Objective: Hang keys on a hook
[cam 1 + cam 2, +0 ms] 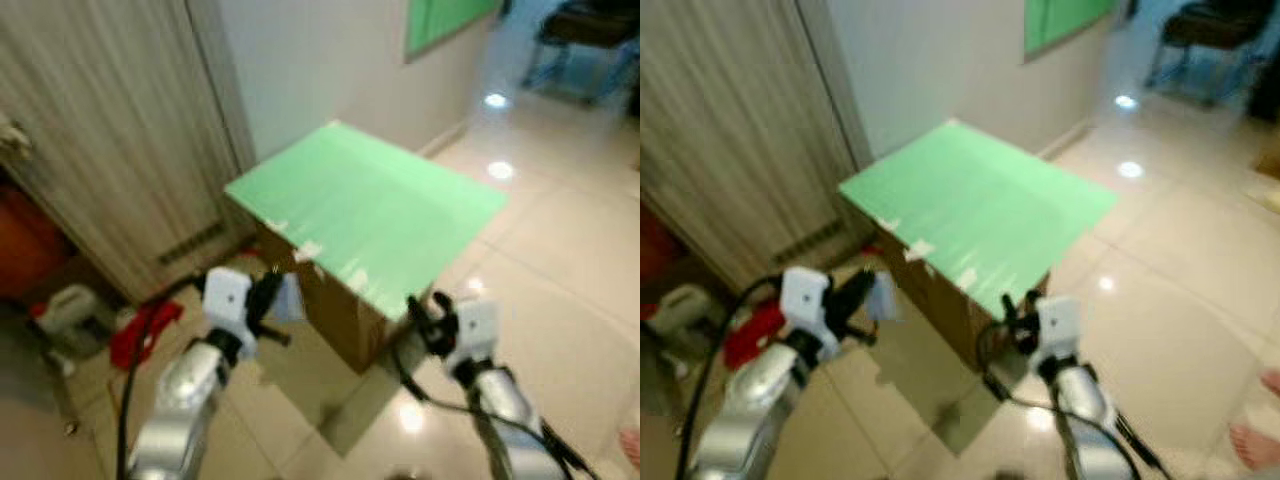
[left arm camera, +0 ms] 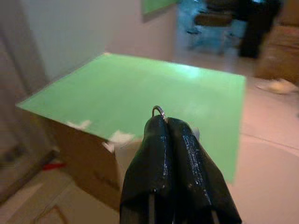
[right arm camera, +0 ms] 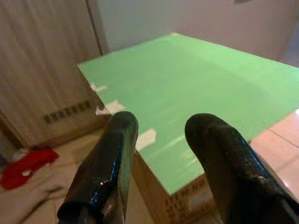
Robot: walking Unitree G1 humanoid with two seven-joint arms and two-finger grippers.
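While the head views look down on both arms at once, the wrist views get up close to the fingers. Seen from the left wrist, the left gripper [image 2: 164, 122] is squeezed tight, and a small metal key ring [image 2: 159, 111] pokes out from between its tips. The keys themselves cannot be made out. From the head, something pale hangs at that gripper, too blurry to name. Seen from the right wrist, the right gripper [image 3: 161, 130] has its two black fingers spread wide with nothing between them.

Both silver arms reach forward and up from the bottom of the head views, left arm on the left, right arm on the right. Each gripper sits just in front of a brown cardboard box [image 1: 335, 305] with a green sheet [image 1: 370, 205] on top, stuck down with bits of white tape. Off to the left, on the tile floor [image 1: 560, 260], lie a red cloth [image 1: 143, 330] and a white jug [image 1: 70, 312], near a striped door [image 1: 110, 140]. Behind the box stands a pale wall [image 1: 320, 60].
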